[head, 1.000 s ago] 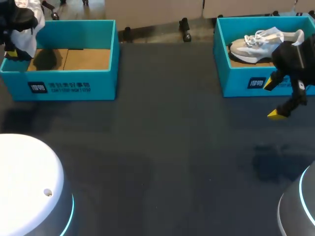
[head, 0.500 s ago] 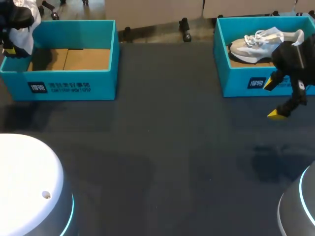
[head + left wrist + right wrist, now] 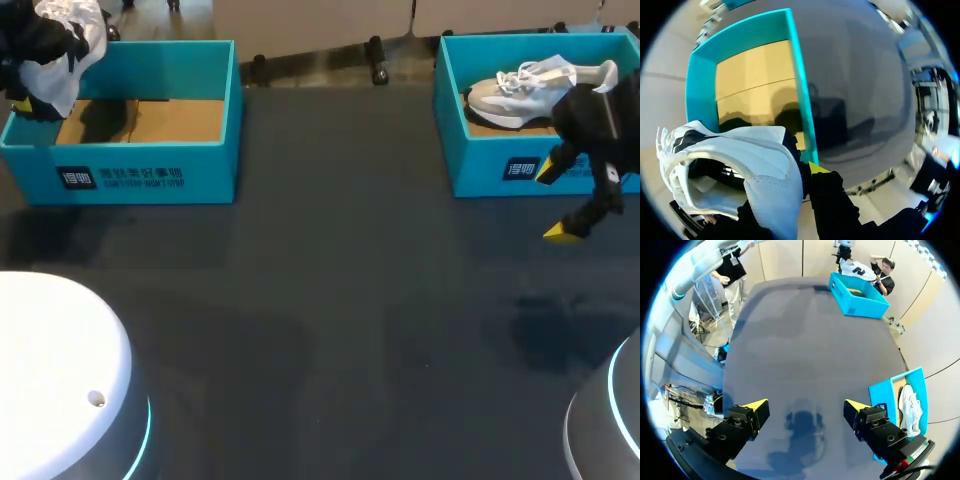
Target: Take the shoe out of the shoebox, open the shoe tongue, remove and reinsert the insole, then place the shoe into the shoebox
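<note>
**Left jaws hold the white shoe (image 3: 760, 160) lifted clear of its blue shoebox (image 3: 802, 105); right jaws wait spread and empty.**

The left jaws are closed on the wall of the shoe's collar. One yellow tip presses the outside and the other is hidden, probably inside the opening. That grip likely leaves the tongue and laces free. The box's bare cardboard floor lies ahead of and below these jaws, so the shoe looks about to go back in. The shoe next needs a spot in the box to be set down. The right jaws stand wide apart with nothing between them, hovering high over the worktop. Just beside them is a second shoebox (image 3: 490, 170) with another pale shoe (image 3: 515, 90) inside. They seem parked there idle while the left jaws box the shoe.
</note>
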Controlling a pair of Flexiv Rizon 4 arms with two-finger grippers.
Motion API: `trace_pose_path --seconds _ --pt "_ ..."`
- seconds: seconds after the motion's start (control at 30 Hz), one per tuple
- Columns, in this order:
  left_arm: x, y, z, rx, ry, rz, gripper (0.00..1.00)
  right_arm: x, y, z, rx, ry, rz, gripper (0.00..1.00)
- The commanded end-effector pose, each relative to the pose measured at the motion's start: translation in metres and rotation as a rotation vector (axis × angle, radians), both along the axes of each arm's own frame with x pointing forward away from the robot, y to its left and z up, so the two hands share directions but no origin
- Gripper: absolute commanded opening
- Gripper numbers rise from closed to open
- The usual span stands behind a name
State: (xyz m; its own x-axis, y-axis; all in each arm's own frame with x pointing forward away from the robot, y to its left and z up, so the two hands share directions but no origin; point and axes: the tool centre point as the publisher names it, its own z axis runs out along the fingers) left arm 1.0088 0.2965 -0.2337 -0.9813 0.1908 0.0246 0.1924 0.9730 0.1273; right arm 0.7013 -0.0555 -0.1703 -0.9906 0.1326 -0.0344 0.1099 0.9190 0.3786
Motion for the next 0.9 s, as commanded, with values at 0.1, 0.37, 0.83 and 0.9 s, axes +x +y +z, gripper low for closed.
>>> trace_pose_path --seconds 0.1,0.37,0.83,0.9 --pt "0.011 0.009 0.007 0.0 0.051 -0.301 0.0 0.002 0.001 -0.001 -0.003 0.003 0.0 1.0" --pt "0.007 0.014 0.012 -0.004 0.078 -0.756 0.0 0.002 0.001 -0.001 -0.003 0.003 0.0 1.0" --pt "0.021 0.008 0.018 0.09 0.159 -1.411 0.0 0.002 0.001 -0.001 -0.003 0.003 0.0 1.0" --pt "0.022 0.009 0.019 0.076 0.168 -1.459 0.0 0.002 0.001 -0.001 -0.003 0.003 0.0 1.0"
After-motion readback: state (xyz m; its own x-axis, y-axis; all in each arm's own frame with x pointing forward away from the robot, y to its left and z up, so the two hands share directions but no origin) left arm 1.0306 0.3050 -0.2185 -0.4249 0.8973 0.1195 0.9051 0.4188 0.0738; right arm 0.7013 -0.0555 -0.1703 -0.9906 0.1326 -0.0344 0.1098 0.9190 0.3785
